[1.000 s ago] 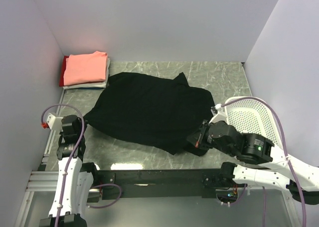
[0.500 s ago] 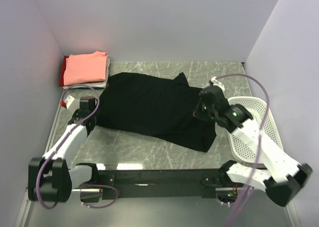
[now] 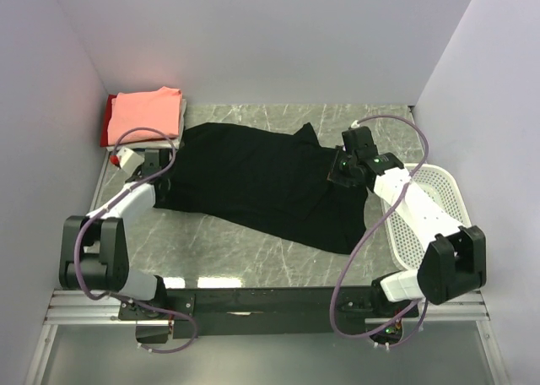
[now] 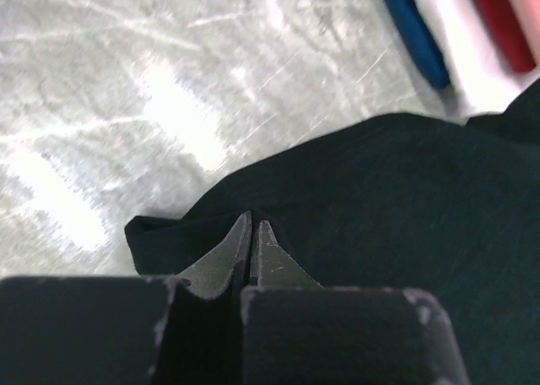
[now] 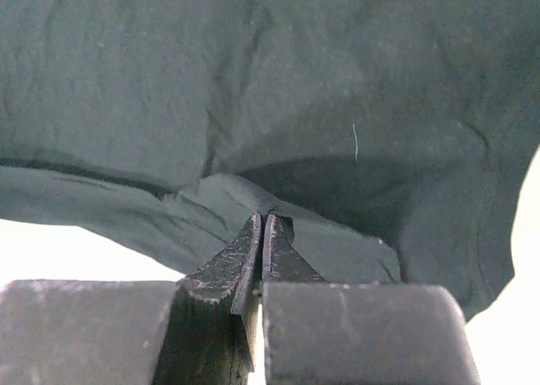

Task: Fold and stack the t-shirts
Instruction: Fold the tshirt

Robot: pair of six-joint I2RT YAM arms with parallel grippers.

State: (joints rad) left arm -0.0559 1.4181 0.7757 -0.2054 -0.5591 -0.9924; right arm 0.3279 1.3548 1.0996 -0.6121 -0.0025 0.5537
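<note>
Both arms have reached toward 12 o'clock, folding the black shirt [image 3: 253,187]. The left tool [image 3: 160,169] and right tool [image 3: 337,172] each pinch its edge, jaws narrow. The basket [image 3: 439,187] lies at 3 o'clock.

The near edge of the black t-shirt [image 3: 253,187], pinched in the left gripper [image 4: 251,220] and right gripper [image 5: 261,220], has been carried farther back.

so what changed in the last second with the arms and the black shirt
Both arms reached out from the near edge toward the back of the table. The left pincer and right pincer, shut on edges of the black t-shirt throughout, dragged its near corners back with them. The folded stack and the basket did not move.
</note>
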